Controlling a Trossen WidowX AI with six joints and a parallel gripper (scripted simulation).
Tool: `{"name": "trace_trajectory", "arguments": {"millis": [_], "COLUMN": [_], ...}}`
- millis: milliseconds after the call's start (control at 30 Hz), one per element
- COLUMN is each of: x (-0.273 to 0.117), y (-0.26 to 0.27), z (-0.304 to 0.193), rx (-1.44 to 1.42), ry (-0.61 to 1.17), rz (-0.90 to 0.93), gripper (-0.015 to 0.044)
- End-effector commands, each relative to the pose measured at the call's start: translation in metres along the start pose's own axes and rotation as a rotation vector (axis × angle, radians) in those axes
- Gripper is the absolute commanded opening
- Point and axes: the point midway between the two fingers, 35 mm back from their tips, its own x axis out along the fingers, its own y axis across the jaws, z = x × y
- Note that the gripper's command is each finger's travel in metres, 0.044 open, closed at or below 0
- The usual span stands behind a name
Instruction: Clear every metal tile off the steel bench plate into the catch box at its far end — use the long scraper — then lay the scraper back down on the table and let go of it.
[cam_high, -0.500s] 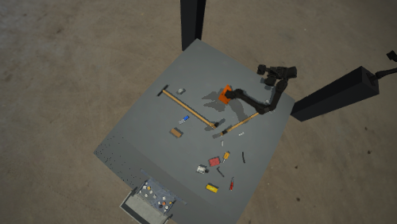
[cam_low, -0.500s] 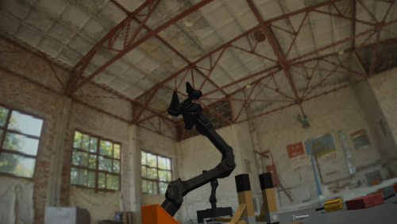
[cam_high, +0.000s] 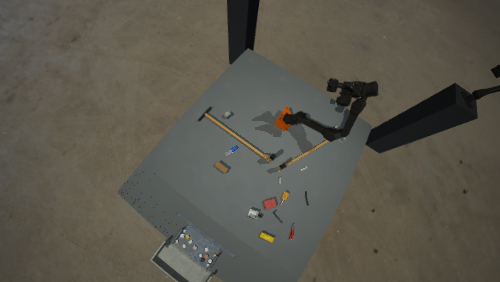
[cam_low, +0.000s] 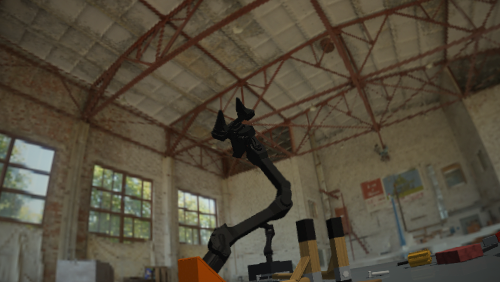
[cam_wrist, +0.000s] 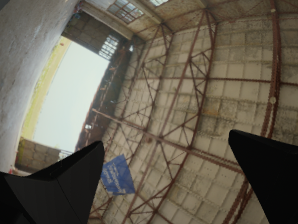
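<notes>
My gripper (cam_high: 335, 92) (cam_low: 229, 106) (cam_wrist: 169, 143) is open and empty, raised high and pointing up, seen over the table's right corner. The long wooden-handled scraper (cam_high: 235, 135) lies apart from it on the table, its wide dark head at the upper left in the top view. The bluish steel plate (cam_high: 197, 233) is at the table's lower left edge, with several small pale and orange tiles (cam_high: 206, 249) on it. The grey catch box (cam_high: 186, 266) is at the plate's outer edge; I see no tiles in it, but its inside is hard to make out.
A second wooden-handled tool (cam_high: 306, 153) lies right of the scraper. A brown block (cam_high: 222, 167), a red block (cam_high: 270, 203), a yellow block (cam_high: 267, 237), a blue-handled item (cam_high: 234, 149) and a red-handled tool (cam_high: 291, 232) lie about. Dark posts (cam_high: 420, 120) (cam_high: 242, 30) stand by the table.
</notes>
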Motion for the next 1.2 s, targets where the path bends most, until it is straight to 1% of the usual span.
{"name": "trace_trajectory", "arguments": {"millis": [0, 1167], "x": [0.003, 0.035], "y": [-0.004, -0.047], "z": [-0.005, -0.042], "rx": [0.006, 0.007], "ry": [0.002, 0.002], "rz": [0.003, 0.004], "gripper": [0.044, 0.044]}}
